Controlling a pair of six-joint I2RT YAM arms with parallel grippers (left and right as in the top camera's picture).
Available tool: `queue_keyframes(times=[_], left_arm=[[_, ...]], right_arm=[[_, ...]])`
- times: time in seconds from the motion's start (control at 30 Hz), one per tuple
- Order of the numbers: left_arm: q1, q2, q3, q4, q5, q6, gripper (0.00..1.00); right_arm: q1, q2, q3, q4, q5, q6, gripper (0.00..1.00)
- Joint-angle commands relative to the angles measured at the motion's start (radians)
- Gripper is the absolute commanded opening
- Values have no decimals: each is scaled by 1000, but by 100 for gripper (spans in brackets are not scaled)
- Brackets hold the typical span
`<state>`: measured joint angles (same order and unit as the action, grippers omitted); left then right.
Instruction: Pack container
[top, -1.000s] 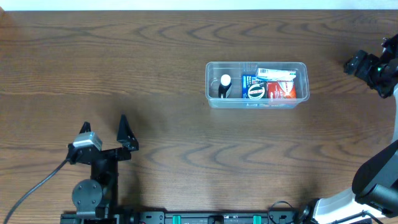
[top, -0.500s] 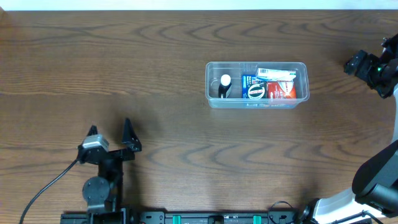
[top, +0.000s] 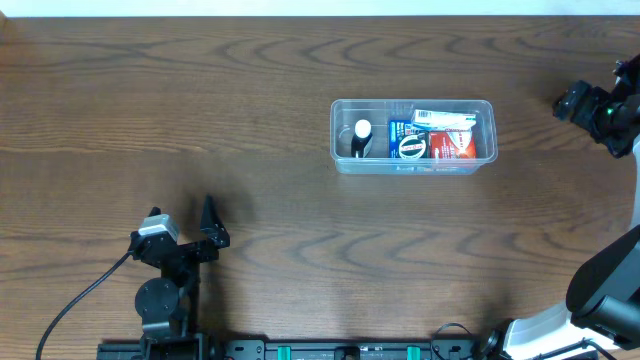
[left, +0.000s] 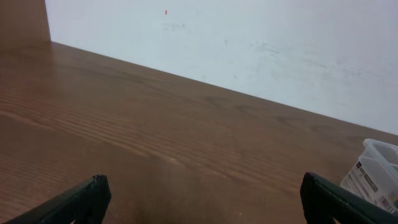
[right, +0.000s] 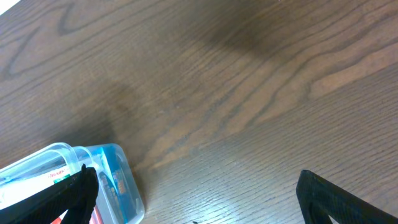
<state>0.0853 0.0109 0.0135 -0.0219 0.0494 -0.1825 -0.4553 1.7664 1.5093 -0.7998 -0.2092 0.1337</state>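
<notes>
The container (top: 412, 167), a clear shallow plastic bin, stands right of the table's middle. Inside it are a white-capped bottle (top: 361, 133), a blue packet (top: 408, 141), a red packet (top: 452, 146) and a white and green packet (top: 445, 118). My left gripper (top: 180, 208) is open near the front left edge, far from the bin and holding nothing. In the left wrist view (left: 202, 202) a corner of the container (left: 377, 169) shows at the right edge. My right gripper (top: 592, 95) is open at the far right. Its wrist view (right: 199, 199) shows the container's end (right: 121, 177) beside the left finger.
Brown wood-grain table (top: 250, 90) runs to a white wall (left: 249, 43) at the back. A black cable (top: 70, 300) trails from the left arm's wrist toward the front left corner. The right arm's white base (top: 560, 325) sits at the front right.
My left gripper has drawn back toward the front edge and a little to the right, staying open. The right arm and the container have not moved.
</notes>
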Motion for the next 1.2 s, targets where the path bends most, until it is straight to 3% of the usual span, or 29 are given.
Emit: queue_keyframes(times=[0.0, 0.77, 1.17], left_arm=[[7, -2, -10, -46, -12, 14, 98], [7, 0, -10, -46, -12, 14, 98], [7, 0, -10, -46, -12, 14, 98]], right_arm=[[-3, -8, 8, -1, -4, 11, 99], [12, -14, 8, -2, -4, 11, 99], [224, -286, 7, -5, -4, 11, 99]])
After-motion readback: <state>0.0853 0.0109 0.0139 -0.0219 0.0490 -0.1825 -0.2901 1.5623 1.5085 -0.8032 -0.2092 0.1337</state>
